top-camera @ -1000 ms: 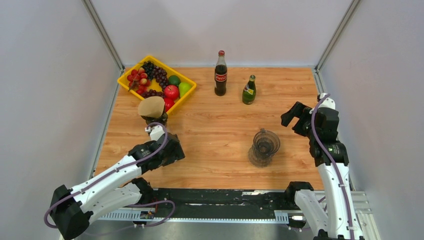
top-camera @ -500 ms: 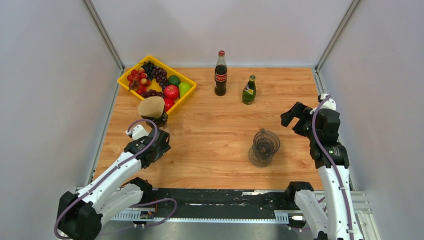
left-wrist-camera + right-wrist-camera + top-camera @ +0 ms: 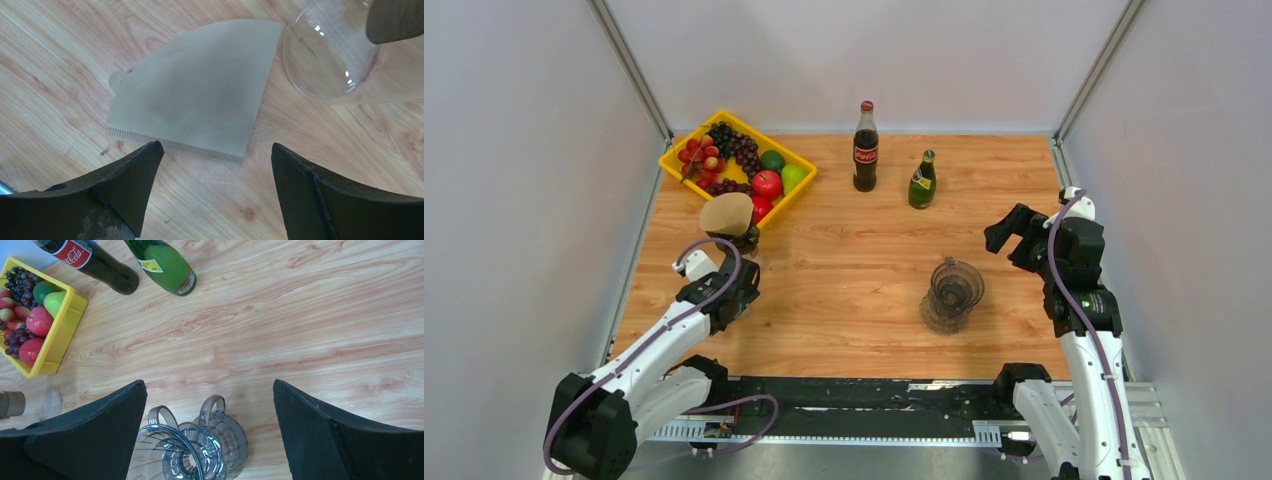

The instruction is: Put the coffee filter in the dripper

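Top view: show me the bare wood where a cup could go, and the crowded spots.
Bare: the wide wooden centre between the brown paper filter and the clear ribbed dripper. Crowded: back-left, around the yellow fruit tray.

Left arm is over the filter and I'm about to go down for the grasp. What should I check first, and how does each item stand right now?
1. Left gripper open: ok, jaws spread wide.
2. Coffee filter lined up with the fingers: not yet, its crimped edge runs out past the left fingertip.
3. Filter free of neighbours: cannot tell, its far corner meets the outline of the clear glass vessel.
4. Dripper upright and empty: ok, mouth up, nothing inside.
5. Right gripper out of the way: ok, open and apart from the dripper.
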